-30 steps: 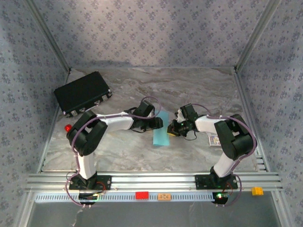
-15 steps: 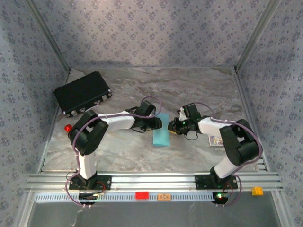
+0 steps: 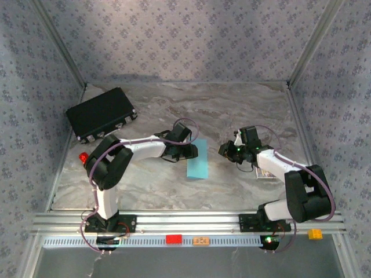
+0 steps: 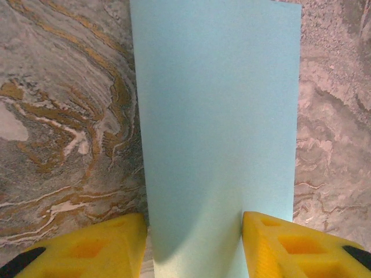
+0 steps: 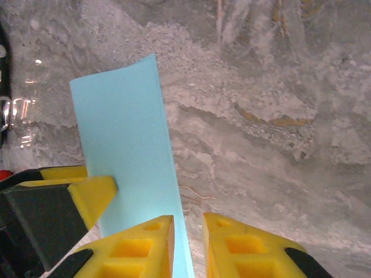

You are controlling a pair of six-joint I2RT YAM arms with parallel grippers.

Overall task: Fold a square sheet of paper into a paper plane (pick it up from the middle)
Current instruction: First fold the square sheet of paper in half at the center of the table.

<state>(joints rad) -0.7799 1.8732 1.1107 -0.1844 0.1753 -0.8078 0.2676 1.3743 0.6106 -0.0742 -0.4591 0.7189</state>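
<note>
One fold looks done, by my read: the paper lies as a narrow strip on the table, between the two arms, its long edges clean in the left wrist view.

Your left gripper is down at it, fingers apart, one at a long edge, the other over the paper. Can't tell whether the pads touch the paper.

Your right gripper stands off to the right, apart from the paper, its fingers a sliver apart with nothing between them.

Step in hand, as I judge it: hold the paper down, then turn a corner in for the nose.

- Press flat and square with the left. Squeezing the edges inward would bow the paper.
- Bring the right in low at the end away from the left.
- Lift one corner only.
- Crease slowly toward the centre line.
</note>
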